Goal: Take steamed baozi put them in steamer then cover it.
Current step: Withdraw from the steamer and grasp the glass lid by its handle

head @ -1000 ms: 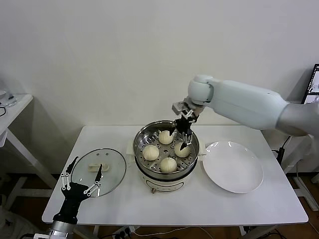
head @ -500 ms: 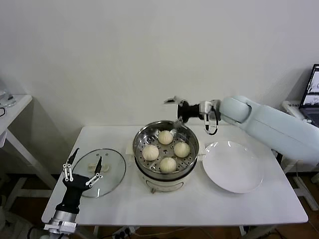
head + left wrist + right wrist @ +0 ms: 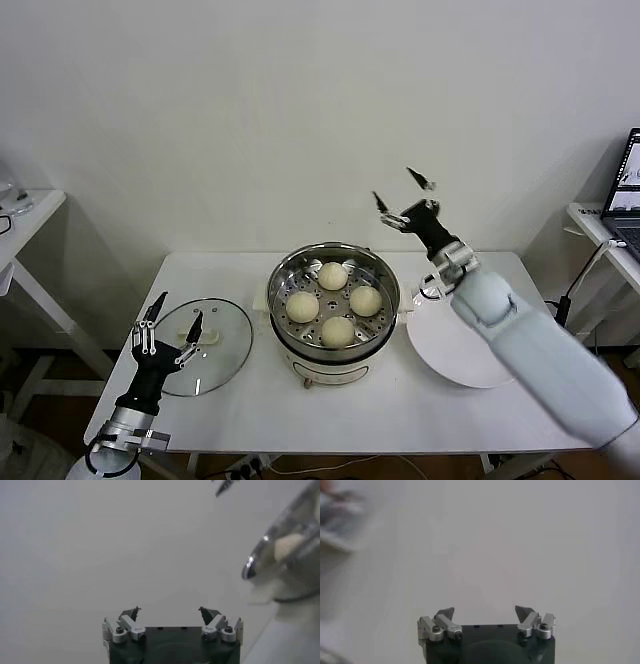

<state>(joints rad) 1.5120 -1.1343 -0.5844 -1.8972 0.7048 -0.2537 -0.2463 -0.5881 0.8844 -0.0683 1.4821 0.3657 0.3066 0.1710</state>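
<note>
Steamer (image 3: 335,345) mid-table, right gripper (image 3: 405,200) raised, empty

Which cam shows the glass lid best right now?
Head view. The glass lid lies flat on the table, left of the steamer, handle and most of its outline visible, with the open left gripper above its near edge. Left wrist view shows the steamer's rim, no lid. Right wrist view shows mostly its own gripper against the wall.
</note>
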